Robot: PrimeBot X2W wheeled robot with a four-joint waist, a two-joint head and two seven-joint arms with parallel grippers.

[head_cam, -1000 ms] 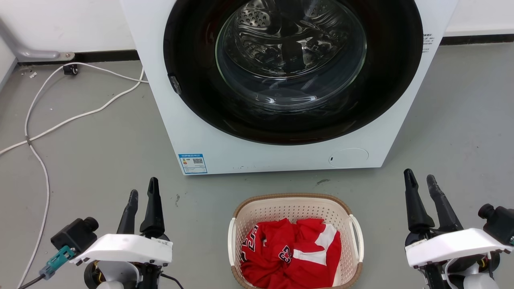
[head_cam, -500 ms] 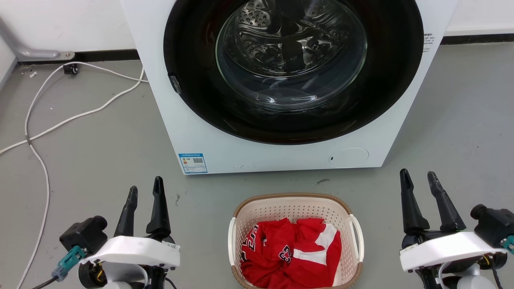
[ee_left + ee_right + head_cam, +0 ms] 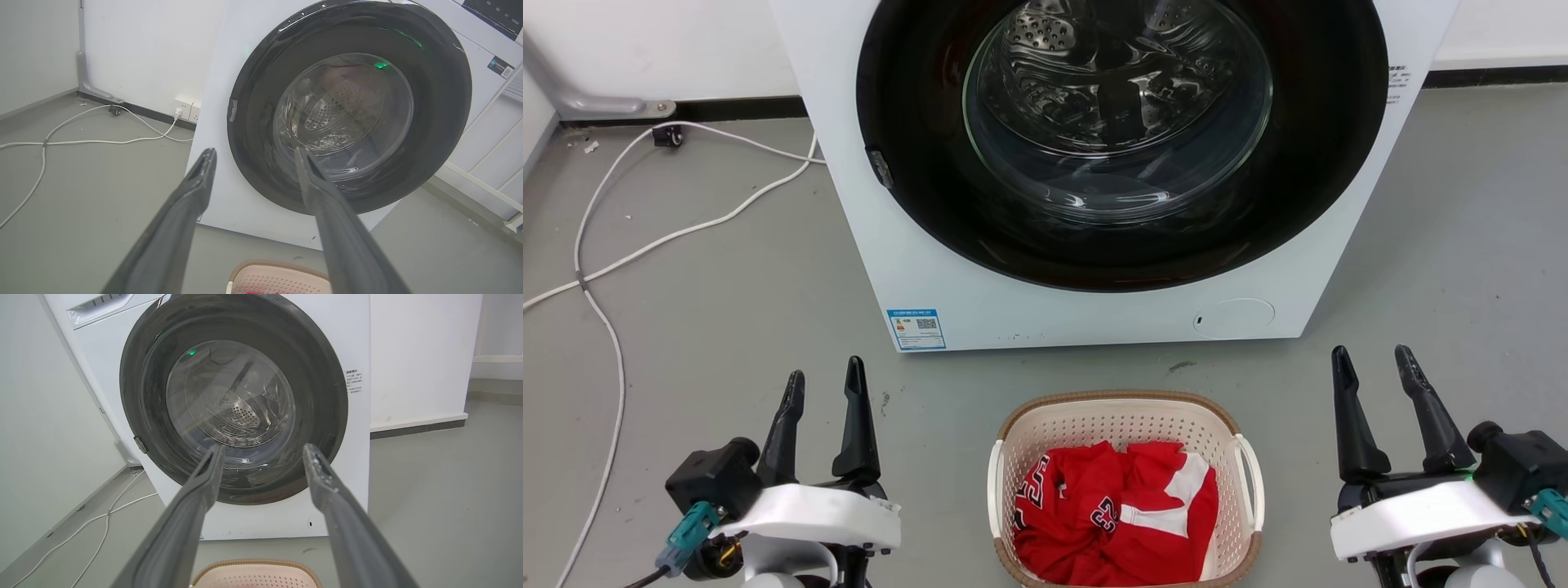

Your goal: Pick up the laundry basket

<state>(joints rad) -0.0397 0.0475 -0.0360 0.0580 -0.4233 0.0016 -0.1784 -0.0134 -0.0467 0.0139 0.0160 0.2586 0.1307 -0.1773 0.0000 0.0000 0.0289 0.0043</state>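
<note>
Long dark claw fingers [image 3: 856,420], white wrist housings [image 3: 817,514]

Black "23", edged white, on red jersey [image 3: 1078,539] in basket [image 3: 1127,425]. More such digits on fold at ten o'clock from it, not readable whole. Blue-edged label [image 3: 916,328] with QR code at seven o'clock on washer [image 3: 947,269] front, its wording too small to read. Small dark print [image 3: 1396,82] at two o'clock on same front, illegible. In left wrist view, dark sticker [image 3: 500,66] with QR code at two o'clock on washer, unreadable.
</note>
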